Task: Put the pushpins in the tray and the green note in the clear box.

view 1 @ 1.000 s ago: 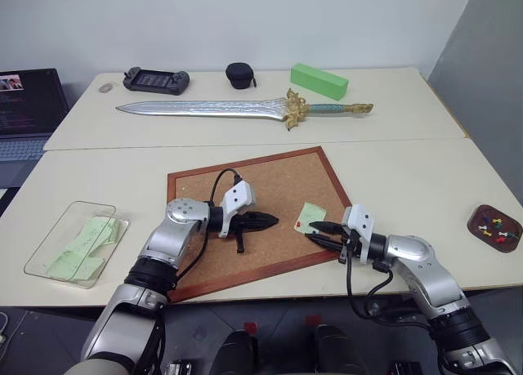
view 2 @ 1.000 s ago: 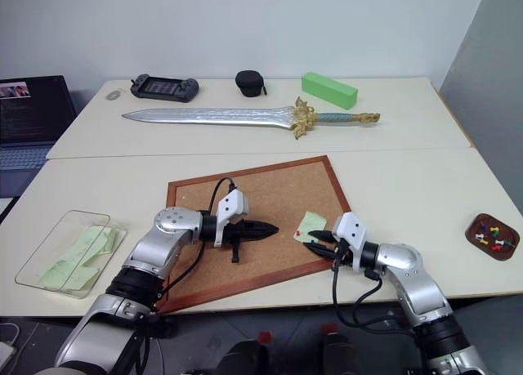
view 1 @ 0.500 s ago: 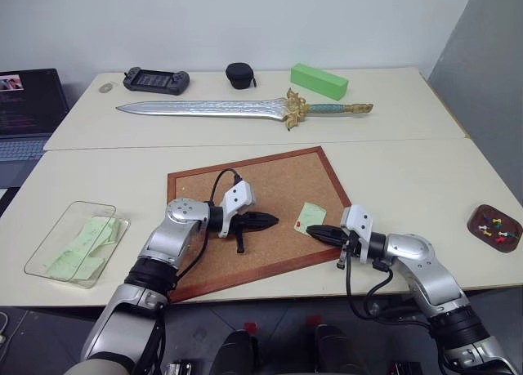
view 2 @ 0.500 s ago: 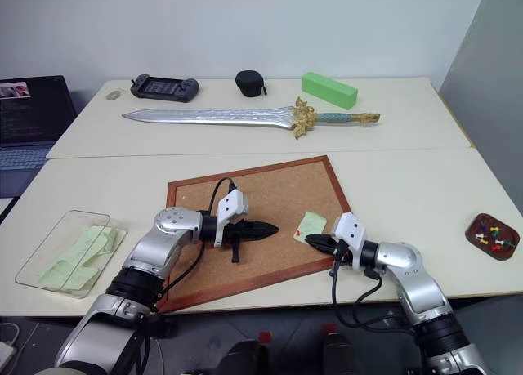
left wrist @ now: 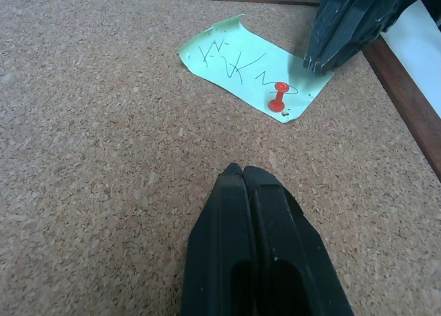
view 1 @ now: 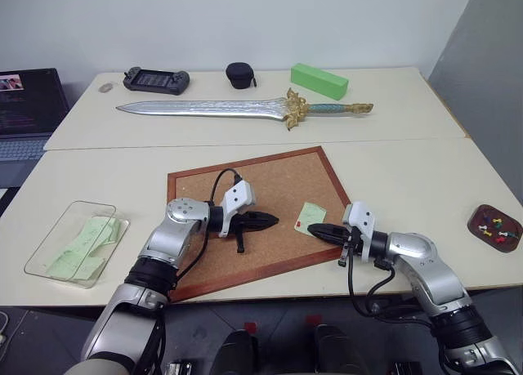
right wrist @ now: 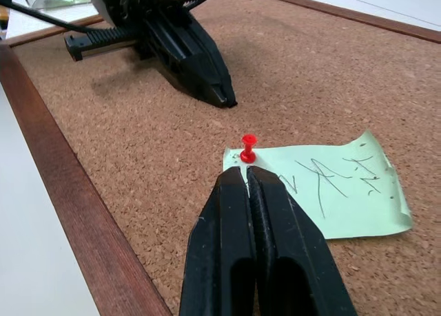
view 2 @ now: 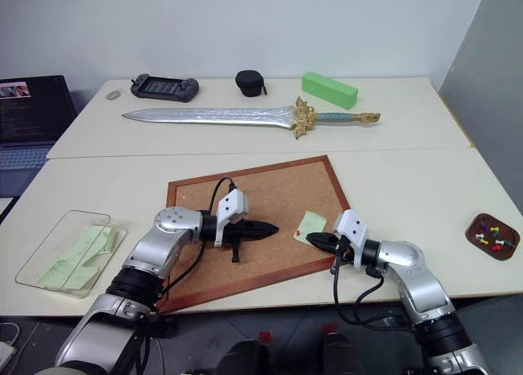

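Observation:
The green note (view 1: 310,216) lies on the corkboard (view 1: 270,175), pinned at its near corner by a red pushpin (right wrist: 248,147). My right gripper (right wrist: 246,175) is shut with nothing in it, its tips resting just short of that pin. My left gripper (left wrist: 241,171) is shut and empty too, lying on the cork a hand's width left of the note. The tray (view 1: 495,228) sits at the table's right edge with several coloured pushpins (view 1: 493,225) in it. The clear box (view 1: 75,243) stands at the left with pale green slips inside.
On the far table lie a long toy sword (view 1: 245,109), a bright green block (view 1: 319,80), a black pouch (view 1: 240,74) and a game controller (view 1: 155,80). A laptop (view 1: 29,113) sits at the far left.
My right gripper's fingers, open around the note's near corner a second ago, have closed. The red pin still stands in the note. The left arm has not moved.

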Robot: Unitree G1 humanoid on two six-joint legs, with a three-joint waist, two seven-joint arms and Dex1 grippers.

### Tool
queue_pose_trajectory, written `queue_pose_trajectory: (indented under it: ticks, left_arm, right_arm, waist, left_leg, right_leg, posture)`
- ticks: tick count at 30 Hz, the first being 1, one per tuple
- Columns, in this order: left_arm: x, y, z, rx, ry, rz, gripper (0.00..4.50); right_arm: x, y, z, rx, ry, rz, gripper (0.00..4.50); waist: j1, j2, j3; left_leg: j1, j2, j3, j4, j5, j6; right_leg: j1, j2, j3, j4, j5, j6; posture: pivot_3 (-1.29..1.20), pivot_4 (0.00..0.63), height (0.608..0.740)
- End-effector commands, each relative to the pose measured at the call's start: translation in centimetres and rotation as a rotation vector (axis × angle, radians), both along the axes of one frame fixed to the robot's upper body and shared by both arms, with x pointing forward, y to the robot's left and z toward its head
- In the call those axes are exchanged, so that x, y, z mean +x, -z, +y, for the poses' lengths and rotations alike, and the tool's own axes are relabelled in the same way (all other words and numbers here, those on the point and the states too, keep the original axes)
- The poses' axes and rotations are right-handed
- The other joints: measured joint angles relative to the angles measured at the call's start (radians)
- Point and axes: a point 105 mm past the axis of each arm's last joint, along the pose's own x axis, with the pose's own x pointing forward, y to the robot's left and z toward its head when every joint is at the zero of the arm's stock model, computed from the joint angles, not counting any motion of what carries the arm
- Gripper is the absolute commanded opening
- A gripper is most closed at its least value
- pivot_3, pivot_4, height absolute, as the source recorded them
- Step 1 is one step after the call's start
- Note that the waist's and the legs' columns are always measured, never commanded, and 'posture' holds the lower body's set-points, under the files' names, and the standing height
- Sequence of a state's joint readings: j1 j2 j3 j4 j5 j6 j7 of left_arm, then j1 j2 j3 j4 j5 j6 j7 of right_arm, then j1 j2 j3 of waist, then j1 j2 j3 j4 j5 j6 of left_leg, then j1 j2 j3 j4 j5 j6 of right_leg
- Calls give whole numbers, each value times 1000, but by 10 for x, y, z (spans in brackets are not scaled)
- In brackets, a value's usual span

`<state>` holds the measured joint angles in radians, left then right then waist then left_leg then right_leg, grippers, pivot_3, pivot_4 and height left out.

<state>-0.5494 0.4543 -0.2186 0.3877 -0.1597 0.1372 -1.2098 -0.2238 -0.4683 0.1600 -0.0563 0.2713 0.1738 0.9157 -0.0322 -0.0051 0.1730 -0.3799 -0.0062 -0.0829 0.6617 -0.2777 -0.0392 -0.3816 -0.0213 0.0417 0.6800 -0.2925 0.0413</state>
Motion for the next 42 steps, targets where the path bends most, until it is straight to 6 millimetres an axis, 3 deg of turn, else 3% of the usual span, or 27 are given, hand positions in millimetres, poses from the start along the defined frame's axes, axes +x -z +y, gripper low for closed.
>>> queue_pose_trajectory:
  ticks: [1, 9, 14, 19, 21, 25, 27, 33, 42]
  left_arm:
    - [-2, 11, 3, 33, -5, 32, 0]
    - [-2, 11, 1, 32, 3, 33, 0]
    - [-2, 11, 0, 31, 7, 33, 0]
    - [-3, 12, 2, 34, 6, 35, 0]
    - [-3, 12, 3, 34, 4, 36, 0]
    - [-5, 14, 0, 28, 9, 43, 0]
    - [-4, 15, -1, 27, 12, 43, 0]
    - [-3, 13, -2, 31, 23, 38, 0]
    - [-3, 13, -2, 32, 25, 35, 0]
  right_arm:
    - [4, -29, -2, 44, 5, -91, 27]
    - [3, -37, -3, 48, 17, -114, 27]
    - [8, -49, -25, 48, 150, -165, 27]
    - [9, -77, -95, 97, 517, -222, 27]
    - [11, -77, -131, 38, 704, -231, 27]
    - [-2, -73, -231, -14, 1166, -210, 27]
    - [-10, -68, -254, -57, 1261, -194, 27]
    - [-21, -50, -301, 53, 1463, -59, 27]
    - [-16, -38, -310, 172, 1501, 43, 27]
  waist:
    - [0, 0, 0]
    - [0, 0, 0]
    - [1, 0, 0]
    - [4, 0, 0]
    - [4, 0, 0]
    - [4, 0, 0]
    - [4, 1, 0]
    - [0, 2, -1]
    - [0, 3, -2]
  left_leg:
    - [0, 0, 0, 0, 0, 0]
    - [0, 0, 0, 0, 0, 0]
    - [0, 0, 0, 0, 0, 0]
    - [-1, 0, -1, 0, 0, 0]
    - [-1, 0, -1, 0, 0, 0]
    - [0, 0, 0, 0, 0, 0]
    - [0, -1, 2, 0, 0, 0]
    - [1, -1, 4, -1, 0, 0]
    - [1, -1, 4, -1, 0, 0]
  right_leg:
    - [0, 0, 0, 0, 0, 0]
    - [0, 0, 0, 0, 0, 0]
    - [0, 0, 0, 0, 0, 0]
    - [0, -1, 0, 0, 0, 0]
    - [0, -1, 0, 0, 0, 0]
    - [0, -1, 1, 0, 0, 0]
    - [1, -1, 1, 0, 0, 0]
    - [2, 0, 1, 0, 0, 0]
    - [2, 0, 2, 0, 0, 0]
  posture:
    - [0, 150, 740]
    - [0, 150, 740]
    - [0, 150, 740]
    - [0, 150, 740]
    - [0, 150, 740]
    - [0, 150, 740]
    - [0, 150, 740]
    - [0, 150, 740]
    - [0, 150, 740]
